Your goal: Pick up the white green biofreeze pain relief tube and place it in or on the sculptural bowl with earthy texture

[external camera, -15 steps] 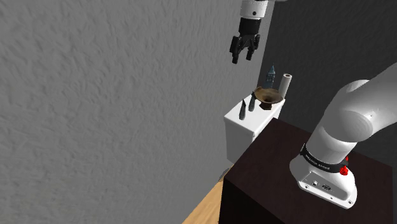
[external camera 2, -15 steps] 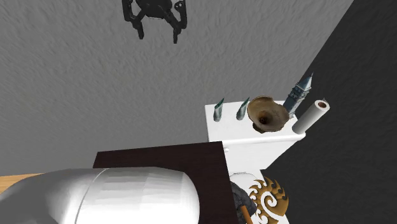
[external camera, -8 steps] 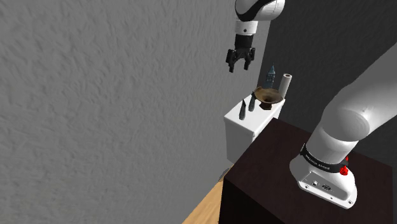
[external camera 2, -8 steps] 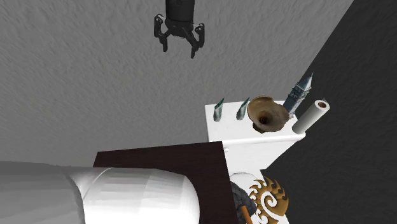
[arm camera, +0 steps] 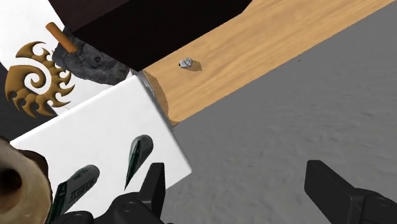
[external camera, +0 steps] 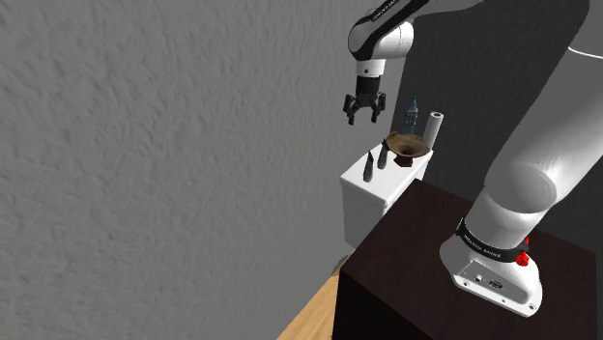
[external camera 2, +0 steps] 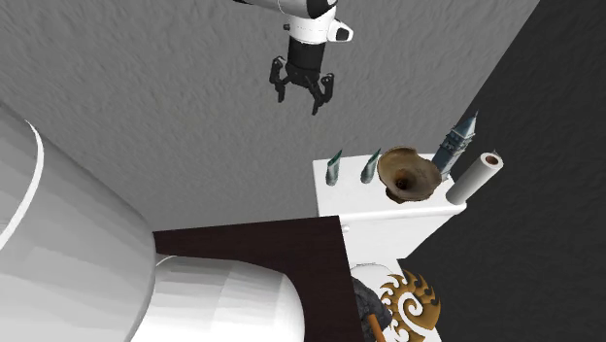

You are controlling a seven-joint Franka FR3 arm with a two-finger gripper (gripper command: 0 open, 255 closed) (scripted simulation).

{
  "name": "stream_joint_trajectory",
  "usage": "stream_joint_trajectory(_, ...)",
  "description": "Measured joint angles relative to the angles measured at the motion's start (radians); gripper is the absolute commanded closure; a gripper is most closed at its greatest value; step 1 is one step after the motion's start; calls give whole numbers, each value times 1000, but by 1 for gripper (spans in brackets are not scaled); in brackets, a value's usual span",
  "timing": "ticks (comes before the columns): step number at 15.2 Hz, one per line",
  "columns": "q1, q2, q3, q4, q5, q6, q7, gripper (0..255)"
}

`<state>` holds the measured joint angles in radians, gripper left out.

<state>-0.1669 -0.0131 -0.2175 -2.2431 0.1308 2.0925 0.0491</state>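
Observation:
Two dark green tapered tubes stand on the white cabinet [external camera 2: 381, 216]. One tube [external camera 2: 334, 167] [external camera: 368, 167] [arm camera: 137, 156] is at the outer end. The other tube [external camera 2: 371, 166] [external camera: 384, 157] [arm camera: 74, 189] carries pale lettering and stands beside the bowl. The brown rough-textured bowl [external camera 2: 406, 176] [external camera: 407, 147] [arm camera: 18, 182] sits mid-cabinet with its mouth open. My gripper [external camera 2: 298, 100] [external camera: 363, 111] [arm camera: 242, 186] hangs open in the air above and to the side of the tubes, off the cabinet's outer end, holding nothing.
A slim tower figure [external camera 2: 456, 143] and a pale roll [external camera 2: 478, 176] stand past the bowl. The grey textured wall [external camera: 174, 145] is close behind the cabinet. The dark stand [external camera: 416, 270] adjoins it. Below lie a wooden floor strip [arm camera: 254, 57], a gold spiral ornament [external camera 2: 410, 303] and a dark rock [arm camera: 89, 60].
The gripper has come down and moved toward the cabinet, to the right in the second exterior view. It has stayed open. The tubes and bowl have not moved.

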Motion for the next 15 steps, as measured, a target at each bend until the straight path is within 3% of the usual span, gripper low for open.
stream_joint_trajectory(15,-140,514,-60,234,177,86,21,0)
